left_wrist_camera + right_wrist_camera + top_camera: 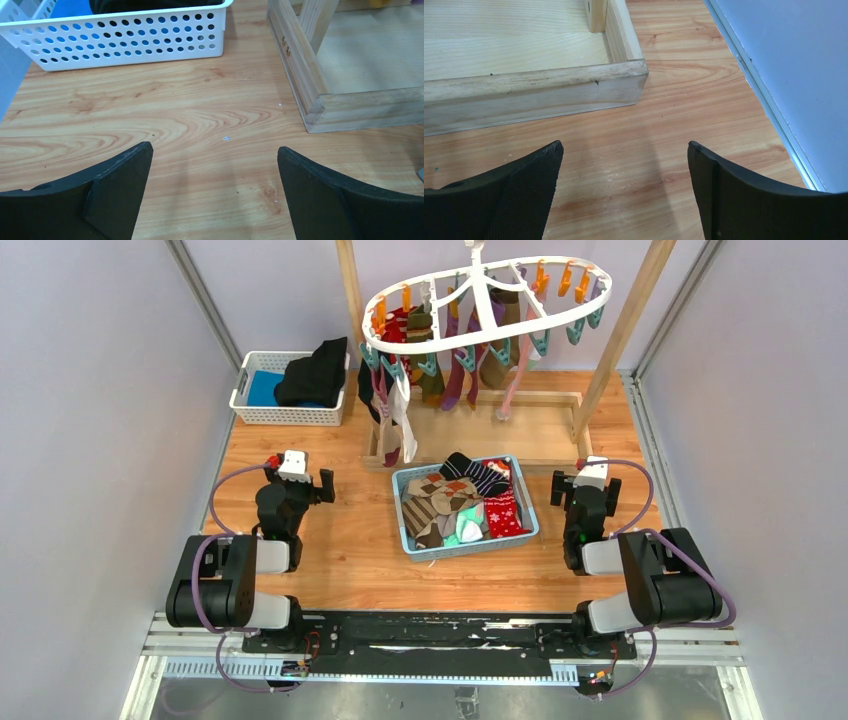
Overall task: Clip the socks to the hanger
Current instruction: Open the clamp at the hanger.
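Presently the socks (462,505) lie heaped in the blue basket (475,546) at frame centre, the right tool (585,480) marginally nearer. Both left tool (297,472) and right tool stand open, empty; hanger (485,300) hangs upper centre.

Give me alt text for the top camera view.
A blue basket of loose socks sits on a wooden table between the open, empty left gripper and right gripper. Behind it, a white oval hanger within a wooden frame holds several clipped socks.
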You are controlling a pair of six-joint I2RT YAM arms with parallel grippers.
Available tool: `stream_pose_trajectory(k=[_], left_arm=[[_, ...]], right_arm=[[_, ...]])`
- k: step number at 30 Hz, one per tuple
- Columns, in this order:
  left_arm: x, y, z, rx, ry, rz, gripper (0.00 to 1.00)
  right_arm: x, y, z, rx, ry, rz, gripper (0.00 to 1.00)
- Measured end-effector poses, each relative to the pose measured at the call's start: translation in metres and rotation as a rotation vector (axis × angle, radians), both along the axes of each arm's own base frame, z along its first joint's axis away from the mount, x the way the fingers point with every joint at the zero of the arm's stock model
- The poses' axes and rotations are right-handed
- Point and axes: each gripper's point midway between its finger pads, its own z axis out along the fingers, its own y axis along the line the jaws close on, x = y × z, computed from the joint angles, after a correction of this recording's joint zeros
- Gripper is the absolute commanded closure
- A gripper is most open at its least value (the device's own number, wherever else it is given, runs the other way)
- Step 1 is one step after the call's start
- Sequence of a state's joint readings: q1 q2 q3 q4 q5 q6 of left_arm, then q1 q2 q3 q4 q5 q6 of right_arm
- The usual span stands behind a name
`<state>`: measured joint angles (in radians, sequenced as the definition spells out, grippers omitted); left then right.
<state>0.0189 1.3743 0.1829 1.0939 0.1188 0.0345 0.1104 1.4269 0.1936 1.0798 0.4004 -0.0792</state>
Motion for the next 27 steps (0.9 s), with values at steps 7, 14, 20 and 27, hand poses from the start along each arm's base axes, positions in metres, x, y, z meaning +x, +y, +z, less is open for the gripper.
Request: stream_pose_trajectory(k=[7, 14, 20, 27], left_arm=[[0.000, 0.000, 0.000, 0.000, 0.000, 0.000, 0.00], [0.000, 0.000, 0.000, 0.000, 0.000, 0.000, 0.00], [0.000, 0.000, 0.000, 0.000, 0.000, -0.002, 0.00], [0.004, -0.004, 0.042, 0.004, 0.000, -0.025, 0.00]], right_arm=[[0.000, 0.000, 0.000, 0.000, 0.000, 0.000, 0.07], [0.000, 0.000, 0.000, 0.000, 0.000, 0.000, 0.07], [0.000, 0.000, 0.002, -0.008, -0.002, 0.002, 0.07], [0.021, 0.003, 0.064, 0.019, -0.039, -0.037, 0.07]])
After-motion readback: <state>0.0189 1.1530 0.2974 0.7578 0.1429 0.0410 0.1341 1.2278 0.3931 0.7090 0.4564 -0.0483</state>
